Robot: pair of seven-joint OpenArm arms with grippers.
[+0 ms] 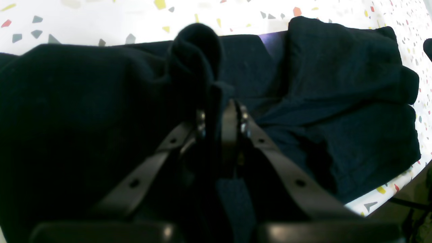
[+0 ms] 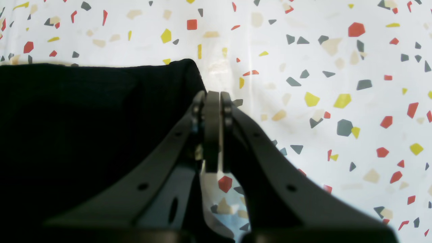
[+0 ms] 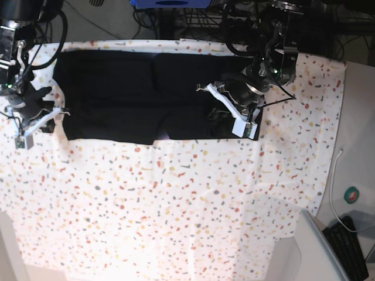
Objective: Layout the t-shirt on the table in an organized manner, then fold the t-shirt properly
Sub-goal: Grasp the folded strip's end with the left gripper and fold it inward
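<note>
The black t-shirt lies spread across the far part of the speckled table. In the left wrist view the t-shirt is rumpled, with folded layers and a sliver of purple print. My left gripper is shut on a raised fold of the t-shirt; in the base view the left gripper is at the shirt's right part near its front edge. My right gripper is shut, its pads together with nothing seen between them, right beside a corner of the t-shirt. In the base view the right gripper sits at the shirt's left edge.
The table's far edge runs close behind the shirt in the left wrist view. A plain grey side surface with a white cable, a green roll and a keyboard lies to the right. Cables hang behind the table's far edge.
</note>
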